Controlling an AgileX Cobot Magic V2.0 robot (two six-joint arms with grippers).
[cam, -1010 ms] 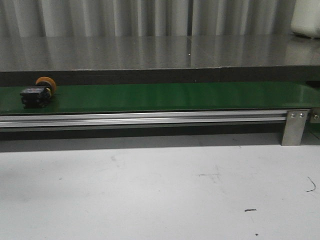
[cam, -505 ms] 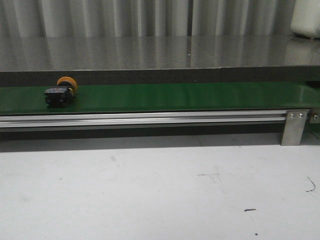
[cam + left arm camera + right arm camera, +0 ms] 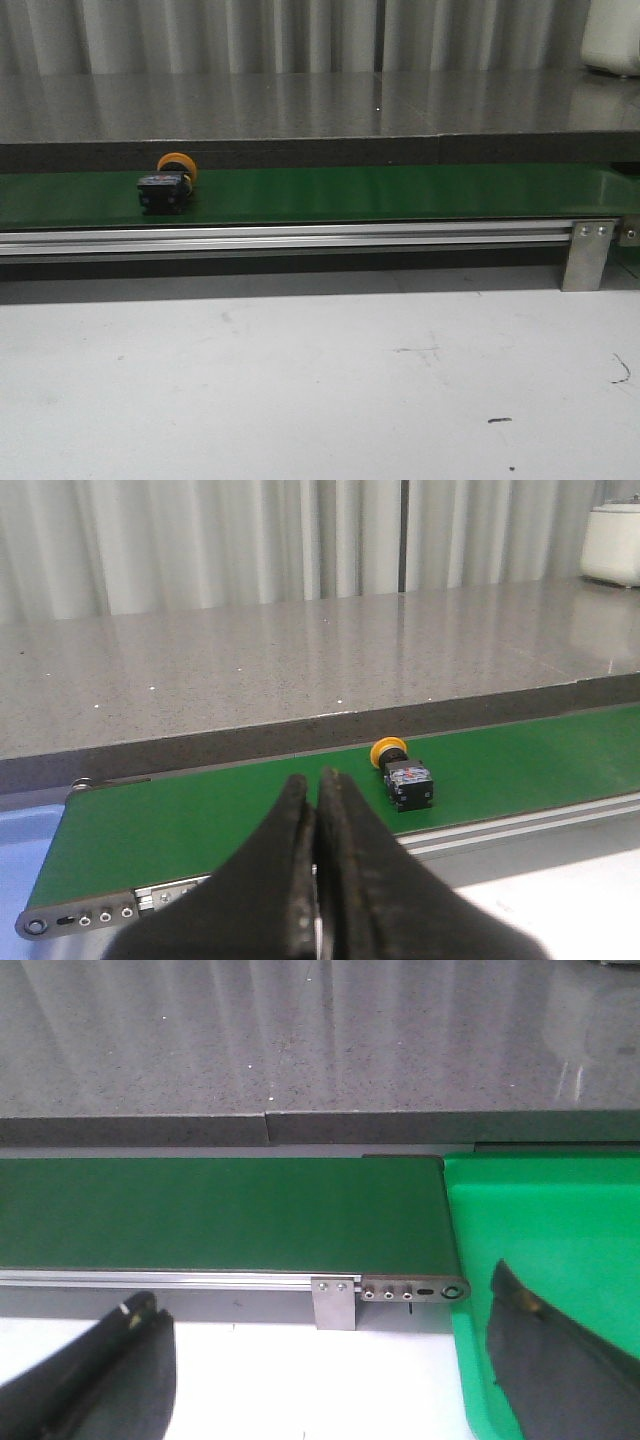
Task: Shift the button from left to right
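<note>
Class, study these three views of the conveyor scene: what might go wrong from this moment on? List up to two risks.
1. The button lies tipped on its side on the green belt, so it may roll or twist when gripped.
2. The left pincer is shut and short of the button; the right pincer waits open at the belt's far end by the green bin. Mistimed, the button might reach the bin.

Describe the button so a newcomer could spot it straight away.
Find the long green conveyor belt running across the front view, below the grey counter. On its left part lies the button: a small black boxy body with a rounded orange cap, the only object on the belt.
</note>
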